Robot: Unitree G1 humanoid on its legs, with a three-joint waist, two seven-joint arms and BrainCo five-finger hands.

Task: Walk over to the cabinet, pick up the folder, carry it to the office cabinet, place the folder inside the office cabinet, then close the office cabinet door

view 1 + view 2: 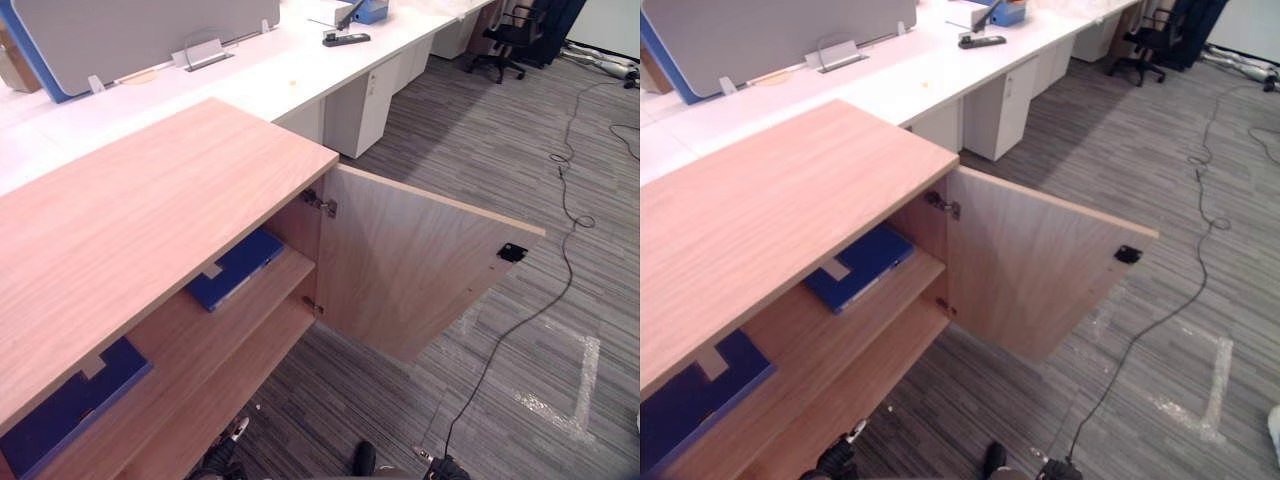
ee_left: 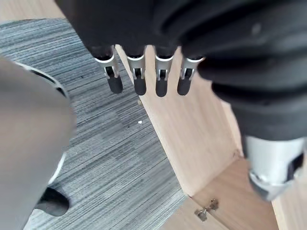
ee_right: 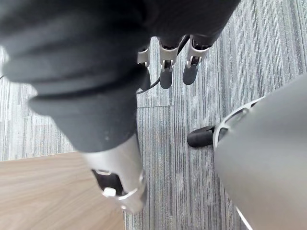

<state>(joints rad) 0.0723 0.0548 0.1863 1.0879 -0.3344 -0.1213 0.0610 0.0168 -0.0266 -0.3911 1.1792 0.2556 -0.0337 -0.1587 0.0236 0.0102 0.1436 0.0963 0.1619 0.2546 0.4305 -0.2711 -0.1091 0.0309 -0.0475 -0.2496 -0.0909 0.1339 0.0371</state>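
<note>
With the blue folder shelved in the office cabinet and left hand and right hand empty, fingers straight, pushing the door shut seems next.

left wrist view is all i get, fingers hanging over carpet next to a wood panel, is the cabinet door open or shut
Observer: Open. The door of the cabinet stands swung out wide over the carpet.
Operator: ok, any folder inside
Observer: Yes. A blue folder lies flat on the upper shelf near the hinge side, and a second blue folder lies further left on the same shelf.
</note>
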